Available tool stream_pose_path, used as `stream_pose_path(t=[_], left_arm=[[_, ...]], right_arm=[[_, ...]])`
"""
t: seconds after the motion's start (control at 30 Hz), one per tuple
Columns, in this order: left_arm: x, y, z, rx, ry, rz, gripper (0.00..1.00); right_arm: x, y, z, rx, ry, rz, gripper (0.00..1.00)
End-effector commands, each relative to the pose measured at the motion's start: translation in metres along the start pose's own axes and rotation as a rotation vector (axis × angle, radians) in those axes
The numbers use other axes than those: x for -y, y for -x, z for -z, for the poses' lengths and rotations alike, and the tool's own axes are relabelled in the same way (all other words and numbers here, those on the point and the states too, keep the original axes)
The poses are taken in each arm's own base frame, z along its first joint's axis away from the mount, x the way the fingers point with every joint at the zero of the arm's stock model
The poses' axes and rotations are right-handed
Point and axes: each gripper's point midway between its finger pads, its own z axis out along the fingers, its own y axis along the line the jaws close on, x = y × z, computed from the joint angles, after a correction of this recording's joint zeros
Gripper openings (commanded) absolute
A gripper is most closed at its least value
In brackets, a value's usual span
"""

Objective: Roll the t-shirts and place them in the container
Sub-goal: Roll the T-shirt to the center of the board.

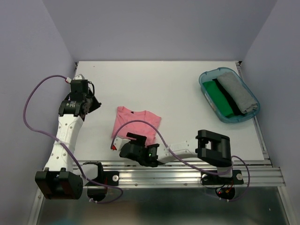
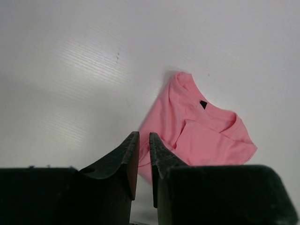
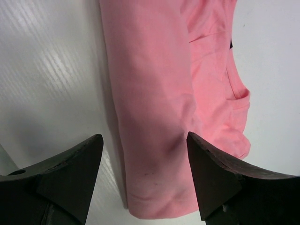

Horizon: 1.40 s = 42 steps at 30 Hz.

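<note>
A salmon-pink t-shirt [image 1: 137, 123] lies folded into a rough square on the white table, collar end away from the arms. My right gripper [image 1: 124, 140] is open and hovers over its near end; in the right wrist view the fingers [image 3: 79, 164] straddle the shirt [image 3: 154, 84] without touching it. My left gripper [image 1: 95, 104] is shut and empty, above bare table to the left of the shirt. In the left wrist view its fingertips [image 2: 144, 136] point toward the shirt [image 2: 201, 136]. A green t-shirt [image 1: 220, 96] and a grey t-shirt [image 1: 239, 91] lie in the tub.
A teal see-through plastic tub [image 1: 206, 77] stands at the back right of the table. An aluminium rail [image 1: 187, 173] with the arm bases runs along the near edge. Purple walls close in the left, back and right sides.
</note>
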Motion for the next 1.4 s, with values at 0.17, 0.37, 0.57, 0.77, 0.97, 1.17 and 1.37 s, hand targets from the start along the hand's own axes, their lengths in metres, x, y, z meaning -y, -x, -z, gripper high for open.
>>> stream_pose_path(t=[0.17, 0.37, 0.57, 0.77, 0.97, 1.17, 1.37], left_arm=[[-0.001, 0.003, 0.006, 0.021, -0.021, -0.009, 0.26], [-0.001, 0.0, 0.003, 0.011, -0.029, -0.009, 0.26], [0.001, -0.002, 0.001, 0.001, -0.041, -0.006, 0.26], [0.001, -0.002, 0.001, 0.001, -0.044, -0.01, 0.26], [0.002, -0.003, 0.001, -0.001, -0.052, -0.013, 0.26], [0.002, -0.005, -0.001, -0.003, -0.056, -0.013, 0.26], [0.001, -0.007, -0.004, -0.009, -0.053, -0.015, 0.26]], right_arm=[[-0.002, 0.002, -0.016, 0.047, -0.075, 0.007, 0.77], [-0.006, -0.017, -0.027, 0.008, -0.122, 0.037, 0.78], [-0.012, -0.026, -0.034, 0.016, -0.142, 0.013, 0.49], [-0.002, -0.013, -0.033, 0.058, -0.076, -0.078, 0.26], [-0.001, -0.004, -0.027, 0.072, 0.14, -0.171, 0.16], [0.003, -0.004, -0.025, -0.005, 0.346, -0.29, 0.13], [0.0, 0.019, -0.009, 0.018, 0.639, -0.449, 0.1]])
